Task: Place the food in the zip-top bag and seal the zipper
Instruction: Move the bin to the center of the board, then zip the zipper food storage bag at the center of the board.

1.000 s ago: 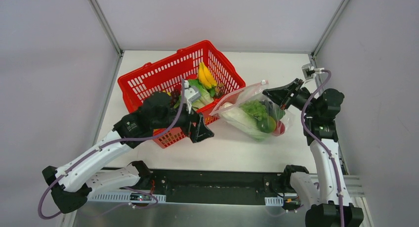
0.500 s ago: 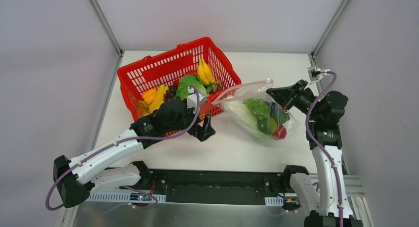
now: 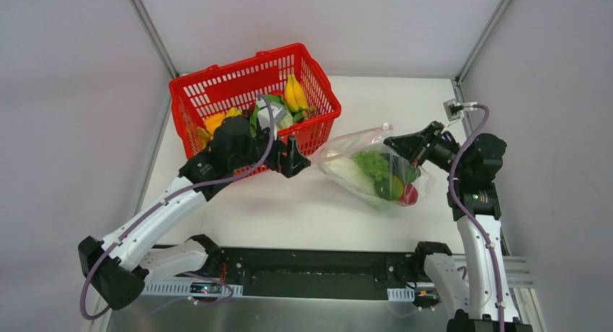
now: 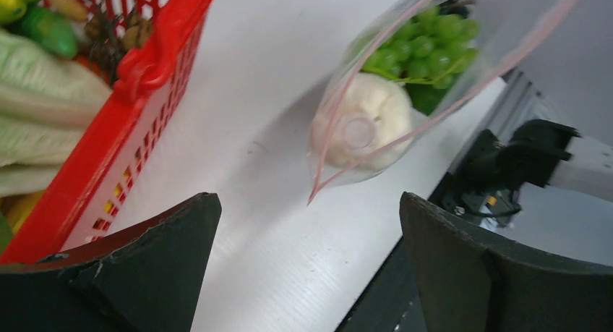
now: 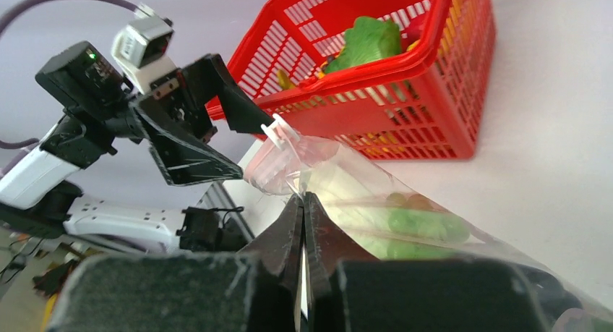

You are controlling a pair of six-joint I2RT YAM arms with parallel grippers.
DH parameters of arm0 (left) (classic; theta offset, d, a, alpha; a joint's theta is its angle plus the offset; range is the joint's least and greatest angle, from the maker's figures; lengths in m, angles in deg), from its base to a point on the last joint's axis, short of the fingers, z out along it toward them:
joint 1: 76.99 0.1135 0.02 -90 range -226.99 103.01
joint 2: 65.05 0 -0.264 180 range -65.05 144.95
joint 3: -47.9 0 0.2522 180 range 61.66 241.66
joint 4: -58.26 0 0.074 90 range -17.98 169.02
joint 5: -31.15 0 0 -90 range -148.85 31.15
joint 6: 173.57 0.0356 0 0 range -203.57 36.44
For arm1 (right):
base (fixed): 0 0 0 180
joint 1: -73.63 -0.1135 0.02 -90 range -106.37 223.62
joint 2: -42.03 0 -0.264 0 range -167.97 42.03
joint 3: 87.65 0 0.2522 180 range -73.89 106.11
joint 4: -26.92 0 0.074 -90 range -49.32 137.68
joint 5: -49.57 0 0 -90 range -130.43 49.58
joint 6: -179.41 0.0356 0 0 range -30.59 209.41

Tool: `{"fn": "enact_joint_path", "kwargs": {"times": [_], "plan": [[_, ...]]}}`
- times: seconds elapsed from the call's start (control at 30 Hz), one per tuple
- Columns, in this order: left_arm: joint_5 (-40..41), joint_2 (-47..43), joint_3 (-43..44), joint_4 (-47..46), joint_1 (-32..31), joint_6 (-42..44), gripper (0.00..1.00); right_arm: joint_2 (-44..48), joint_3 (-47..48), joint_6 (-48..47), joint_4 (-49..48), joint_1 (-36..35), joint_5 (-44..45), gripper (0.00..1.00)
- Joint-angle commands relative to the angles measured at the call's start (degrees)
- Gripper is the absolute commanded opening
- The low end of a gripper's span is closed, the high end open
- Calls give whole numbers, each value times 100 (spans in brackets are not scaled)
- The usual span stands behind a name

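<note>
Basket first: the red mesh basket [image 3: 238, 68] has slid toward the far-left corner of the desk [image 3: 289, 216] over the last second. The left arm went with it and stretches long and low from its near-left base. Its end effector [image 3: 293, 158] sits at the basket's near-right wall, jaws spread wide with nothing between them, pointing right at the bag.

The right arm stands upright at the right edge, with the wrist aimed left. Its end effector [image 3: 396, 140] is clamped on the top rim of the zip-top bag [image 3: 361, 152]. That holds the edge up while the bag's belly hangs above the desk just right of the basket.

Overhead you can see the food inside: white cabbage [image 3: 347, 174], green grapes [image 3: 371, 162], a yellow-green fruit [image 3: 394, 187] and something red [image 3: 409, 194]. Bananas [image 3: 293, 93] sit in the basket.

The left wrist view adds the zipper [image 4: 470, 93] as two pink lines spread apart, so the mouth is open. The right wrist view shows the pads [image 5: 289, 223] pinched flat on clear film, plus a small white slider [image 5: 273, 133] at the bag's corner.
</note>
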Motion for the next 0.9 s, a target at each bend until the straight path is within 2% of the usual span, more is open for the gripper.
{"fn": "enact_joint_path", "kwargs": {"times": [0.0,0.13,0.33,0.4,0.53,0.63,0.73,0.77,0.87], "plan": [[-649,-558,537,-390,-262,-18,99,98,533,386,-342,-121,-713,0],[-401,-256,1160,9,-803,299,99,142,585,340,-56,-207,-962,0],[-405,756,1891,-211,-1354,216,99,74,581,143,105,-524,-1150,0],[-627,1056,2072,-350,-1427,103,99,25,616,31,193,-604,-1150,0],[-576,1535,2384,-311,-1566,121,99,-105,635,-162,270,-798,-1081,0],[-370,1626,2423,-260,-1582,239,99,-140,660,-378,606,-906,-994,0],[-647,1700,2473,-305,-1594,228,98,-186,692,-525,753,-978,-874,0],[-715,1735,2511,-228,-1630,265,94,-196,707,-563,808,-992,-804,0],[-777,1761,2504,-42,-1678,342,69,-216,711,-611,813,-1023,-755,0]]}}
